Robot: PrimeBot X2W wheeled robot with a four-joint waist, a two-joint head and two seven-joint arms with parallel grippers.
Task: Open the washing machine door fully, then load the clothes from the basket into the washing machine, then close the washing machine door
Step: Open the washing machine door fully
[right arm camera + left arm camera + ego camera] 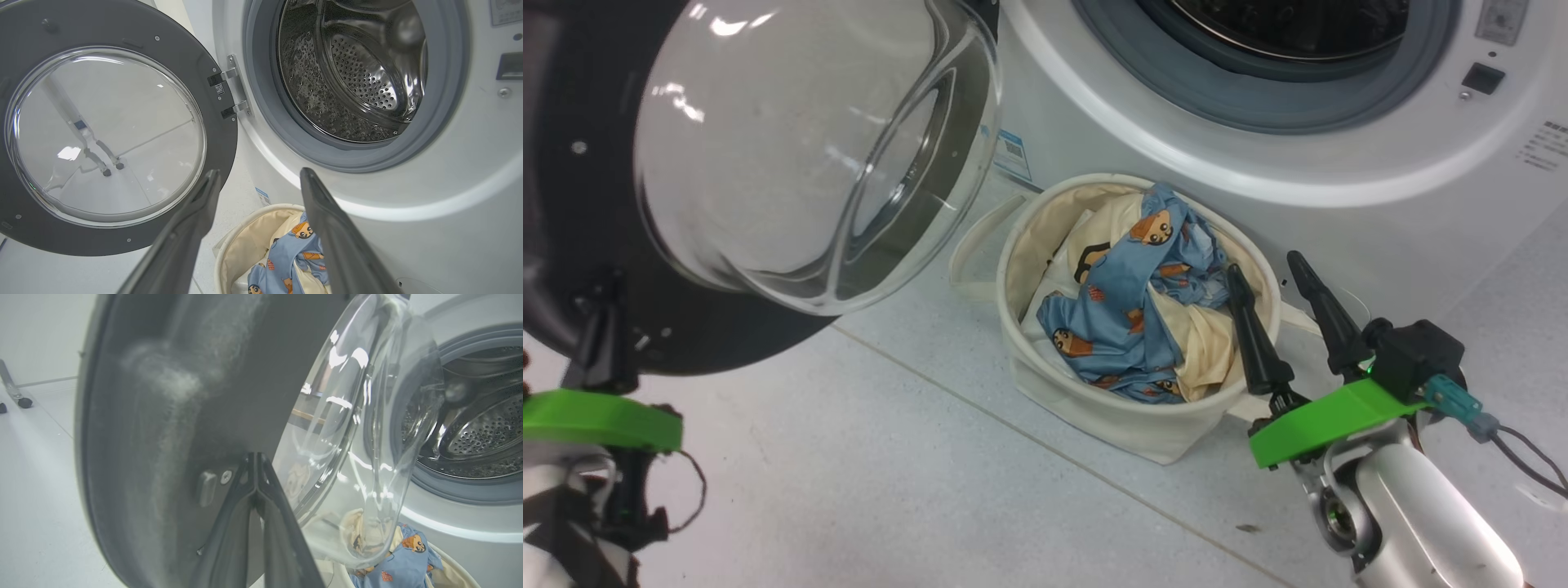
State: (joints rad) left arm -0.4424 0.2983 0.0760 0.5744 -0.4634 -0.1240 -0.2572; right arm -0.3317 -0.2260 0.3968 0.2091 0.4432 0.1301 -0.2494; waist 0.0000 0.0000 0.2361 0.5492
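Tiled floor (849, 490); washing machine door (792, 155) open beside basket (1094, 408) of clothes (1127, 318). Left gripper (256, 457) jaws pressed together at door rim; right gripper (1264, 263) jaws spread over basket.

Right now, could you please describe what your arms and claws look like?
The right claw has two long, tapered black fingers on a bright green plate, a teal plug with a dark cable, and a glossy white forearm. The left claw has matching black fingers, green plate and a thin dark wire loop.
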